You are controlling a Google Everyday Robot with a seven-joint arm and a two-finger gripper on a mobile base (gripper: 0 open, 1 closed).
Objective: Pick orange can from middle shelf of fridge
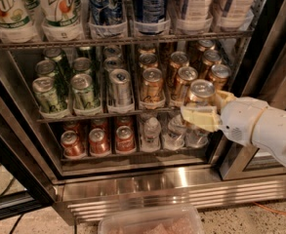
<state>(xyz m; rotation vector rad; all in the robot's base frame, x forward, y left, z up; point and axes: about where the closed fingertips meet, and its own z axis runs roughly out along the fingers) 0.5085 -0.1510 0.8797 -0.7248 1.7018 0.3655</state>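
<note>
- The jaws are closed on the orange can point(201, 92): one cream finger crosses its lower front and the other sits behind its right side.
- The gripper point(204, 110) is at the right front of the middle shelf point(103, 115), just ahead of the rail.
- The held can stands upright, silver top showing, beside the other orange cans point(152, 84) lined up in their trays.
- The white arm point(269, 128) reaches in from the right.
- Further left on the same shelf stand a silver can point(120, 86) and green-and-white cans point(84, 91).
- Below are red cans point(99, 140) and water bottles point(151, 130); above are tall bottles point(106, 6).
- The fridge point(147, 189) shows its steel base grille.
</note>
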